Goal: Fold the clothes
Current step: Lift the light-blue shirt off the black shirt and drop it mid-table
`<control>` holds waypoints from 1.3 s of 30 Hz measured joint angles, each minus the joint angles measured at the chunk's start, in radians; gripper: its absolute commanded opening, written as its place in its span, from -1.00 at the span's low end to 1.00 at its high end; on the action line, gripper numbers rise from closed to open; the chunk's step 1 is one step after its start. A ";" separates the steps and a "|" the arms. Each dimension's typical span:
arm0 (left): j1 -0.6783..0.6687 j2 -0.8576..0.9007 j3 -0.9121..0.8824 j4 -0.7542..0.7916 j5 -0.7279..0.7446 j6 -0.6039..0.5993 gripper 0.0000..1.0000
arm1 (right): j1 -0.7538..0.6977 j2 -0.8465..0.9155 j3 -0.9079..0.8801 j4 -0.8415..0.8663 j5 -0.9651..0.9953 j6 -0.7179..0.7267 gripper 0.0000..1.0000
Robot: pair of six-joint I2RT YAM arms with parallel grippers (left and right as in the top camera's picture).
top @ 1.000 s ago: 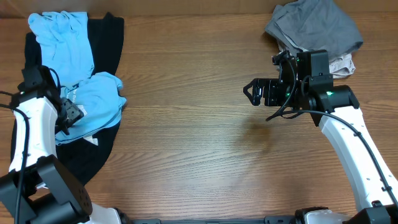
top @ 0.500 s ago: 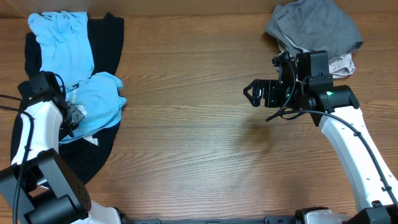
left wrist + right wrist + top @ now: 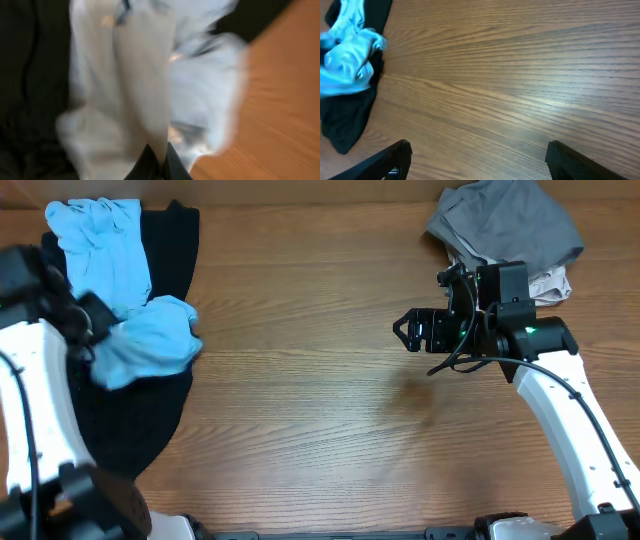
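The left gripper [image 3: 157,160] has its jaws pressed together on a pinch of the sky-blue T-shirt [image 3: 145,90], a narrow ridge of cloth running straight into the fingertips; the grip looks taken on an edge or fold, presumably so the garment can be drawn off the pile and spread where there is room; the wrist view is blurred, so which part of the shirt is pinched cannot be told. From above, the T-shirt is bunched near the desk's [image 3: 320,430] left edge, partly raised at the gripper and draped over the larger black shirt [image 3: 130,420], which lies flat beneath it and runs from the far left corner toward the near edge; another light-blue heap sits by that far left corner, and whether it is the same garment is unclear. The right gripper [image 3: 404,331] hangs above bare wood right of the desk's middle, fingers spread wide with nothing between them, turned toward the blue cloth; that reads as waiting to take a second corner. Behind it, at the far right corner, a grey piece [image 3: 505,225] is heaped on a beige piece [image 3: 550,283], both untouched; folding has barely begun.
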 measured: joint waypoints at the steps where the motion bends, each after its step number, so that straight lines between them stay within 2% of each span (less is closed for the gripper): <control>1: 0.000 -0.021 0.054 -0.015 0.029 0.004 -0.92 | 0.000 -0.003 0.005 -0.002 -0.007 0.000 0.80; 6: -0.017 -0.128 0.261 -0.012 0.189 0.010 -0.92 | 0.000 -0.056 0.090 -0.053 -0.019 0.001 0.83; 10: -0.084 -0.192 0.345 0.070 0.301 -0.010 -0.92 | -0.001 -0.136 0.199 -0.123 -0.027 0.001 0.88; 12: -0.156 -0.211 0.377 0.167 0.353 -0.059 -0.92 | -0.003 -0.193 0.259 -0.185 -0.034 0.000 0.91; 18: -0.357 -0.212 0.386 0.461 0.418 -0.211 -0.92 | -0.042 -0.279 0.286 -0.266 -0.035 0.000 1.00; 26: -0.583 -0.212 0.388 0.728 0.446 -0.338 -0.92 | -0.225 -0.401 0.288 -0.343 -0.035 0.001 1.00; 32: -0.690 -0.203 0.389 0.671 0.423 -0.338 -0.92 | -0.269 -0.420 0.291 -0.388 -0.035 0.000 1.00; 39: -0.724 -0.120 0.399 0.408 0.411 -0.237 -0.92 | -0.270 -0.375 0.291 -0.423 -0.035 -0.007 1.00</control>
